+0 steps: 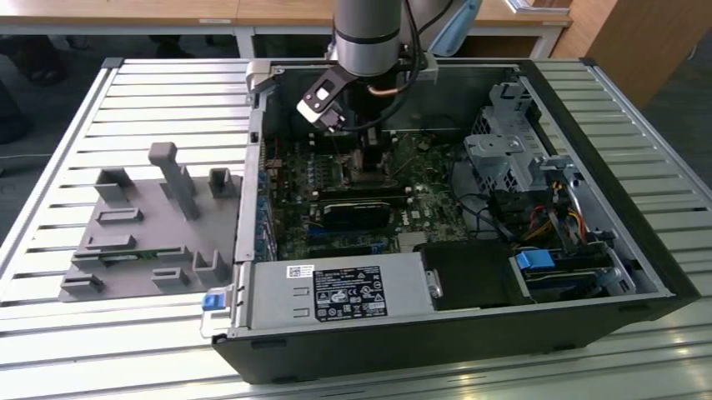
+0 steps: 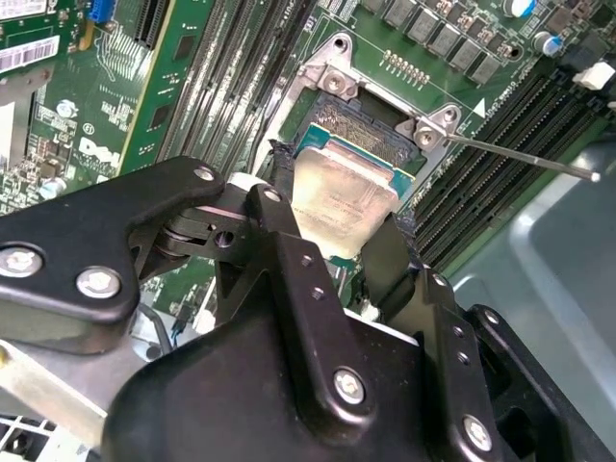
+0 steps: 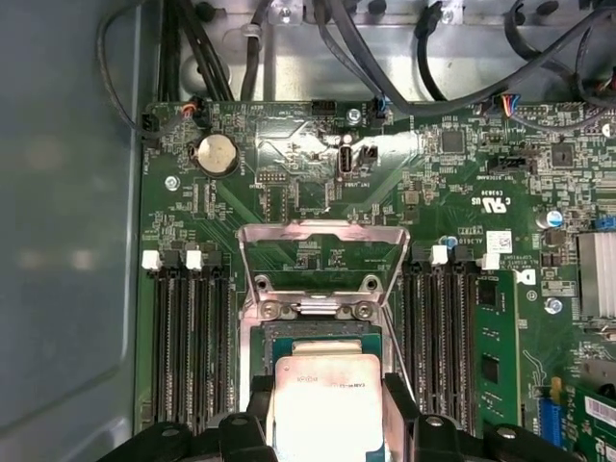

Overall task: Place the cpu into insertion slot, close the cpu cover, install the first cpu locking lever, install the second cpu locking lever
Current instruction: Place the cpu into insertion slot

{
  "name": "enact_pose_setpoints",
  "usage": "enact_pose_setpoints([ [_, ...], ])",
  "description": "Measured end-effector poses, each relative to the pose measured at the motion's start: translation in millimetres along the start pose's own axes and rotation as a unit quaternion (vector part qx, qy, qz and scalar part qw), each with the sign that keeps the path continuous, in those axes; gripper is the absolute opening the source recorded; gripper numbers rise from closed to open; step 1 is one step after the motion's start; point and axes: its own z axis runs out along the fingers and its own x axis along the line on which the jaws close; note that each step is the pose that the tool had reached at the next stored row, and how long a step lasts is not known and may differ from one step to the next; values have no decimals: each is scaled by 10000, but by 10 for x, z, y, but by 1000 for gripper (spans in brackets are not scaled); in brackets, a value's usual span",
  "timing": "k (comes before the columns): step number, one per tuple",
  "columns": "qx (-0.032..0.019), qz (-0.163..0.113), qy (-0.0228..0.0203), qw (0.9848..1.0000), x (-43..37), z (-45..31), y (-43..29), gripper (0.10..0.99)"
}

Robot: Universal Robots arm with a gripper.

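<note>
Gripper (image 3: 329, 409) pinches the cpu (image 3: 327, 385) by two opposite edges, my fingers (image 2: 274, 207) pressed against its sides. Cpu hangs directly over the insertion slot (image 3: 322, 330), silvery top facing up; I cannot tell whether it touches the socket. Cpu cover (image 3: 289, 232) stands swung open just beyond the slot. In the exterior view my arm (image 1: 368, 33) reaches down into the computer case (image 1: 445, 342) on the slatted bench (image 1: 167, 92).

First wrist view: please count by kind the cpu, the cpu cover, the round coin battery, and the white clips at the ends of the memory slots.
cpu: 1
cpu cover: 1
round coin battery: 1
white clips: 4
Total: 7
</note>
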Motion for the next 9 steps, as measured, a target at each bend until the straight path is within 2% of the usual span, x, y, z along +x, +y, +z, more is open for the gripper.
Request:
enact_pose_setpoints([
  [9, 0, 63, -6, 10000, -1, 71, -10, 529],
])
